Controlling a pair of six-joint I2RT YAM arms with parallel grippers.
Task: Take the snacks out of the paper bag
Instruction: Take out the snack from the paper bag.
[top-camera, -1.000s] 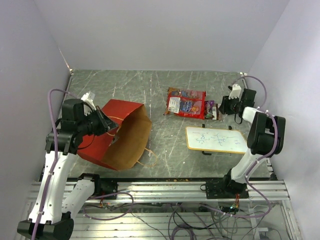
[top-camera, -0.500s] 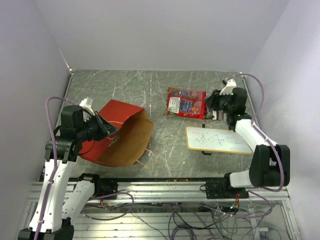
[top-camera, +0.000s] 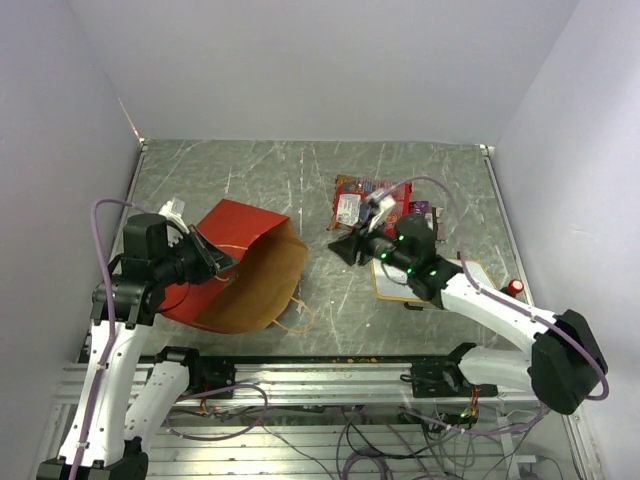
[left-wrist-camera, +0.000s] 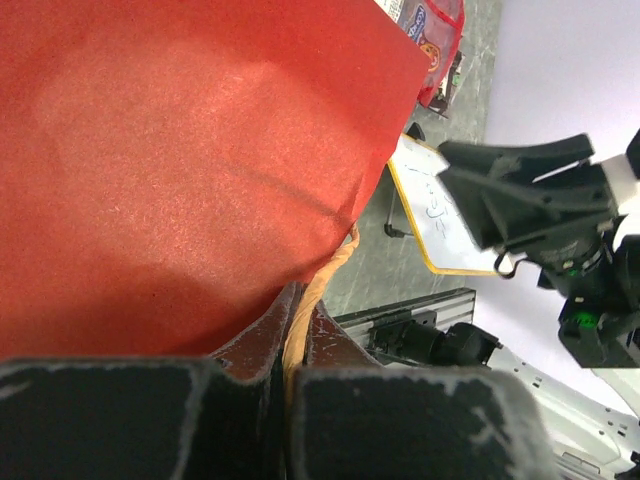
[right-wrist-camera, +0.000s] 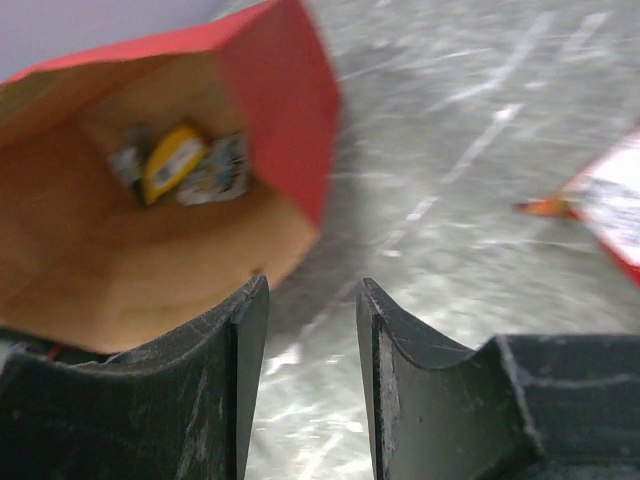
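The grey, scuffed table (top-camera: 290, 170) carries everything. On its left part lies the paper bag (top-camera: 238, 225), on its side, red outside up and brown inside showing, its mouth gaping toward the right and the near edge. One thin loop handle (top-camera: 297, 318) trails on the table by the mouth.

The left arm (top-camera: 110, 340) rises from its base at the near left corner, bends sharply at the elbow and turns its wrist rightward to the bag's upper rim. The right arm (top-camera: 500, 310) stretches from its base at the near right, long and low, leftward over the wood-framed white board (top-camera: 478, 272), which it mostly covers. Its wrist points left at the bag's mouth.

Beyond that wrist, near the table's far middle, the large flat red snack bag (top-camera: 372, 200) lies flat, with a dark purple-brown packet (top-camera: 421, 212) just beside its right edge.

The left tool (top-camera: 216, 262) has its fingers (left-wrist-camera: 120, 415) pressed together, clamped on a twisted handle strand (left-wrist-camera: 318, 290), as its wrist view shows close up.

The right tool (top-camera: 345, 246) hangs above bare table between the bag's mouth and the red snack bag. Its fingers (right-wrist-camera: 215, 390) stand apart with nothing between them.

Deep inside the paper bag, the right wrist view shows small packets at the bottom: a yellow one (right-wrist-camera: 170, 160) and a pale blue-white one (right-wrist-camera: 222, 170) touching it, blurred.
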